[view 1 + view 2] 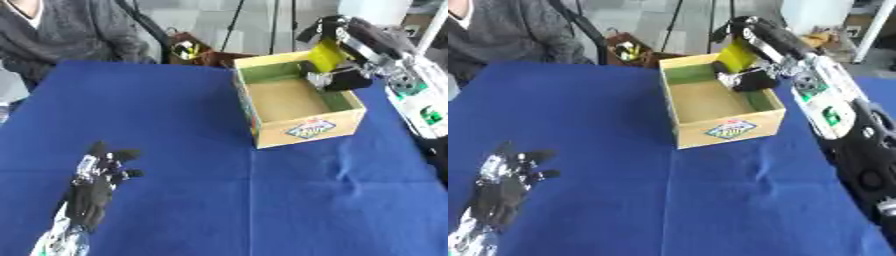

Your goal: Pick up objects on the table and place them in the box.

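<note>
The right hand (346, 52), black with silver joints, is positioned over the far right corner of the open tan cardboard box (306, 127), which has a green inner lining and a printed label on its front wall. Its fingers are curled round a yellow flat-sided object (328, 55), which hangs above the box opening, at or just over the far rim; whether it touches the rim cannot be determined. The box interior appears bare, with only the tan floor showing. The left hand (96, 187) hovers just above the blue cloth-covered table (175, 125) near the lower left corner, fingers relaxed and spread, holding nothing. Assessment: the step in hand is the release into the box. To do it well, the object should be carried further inward, clear of the far wall and right wall, and lowered before the fingers uncurl, so that it neither catches on the rim nor tips outside.
</note>
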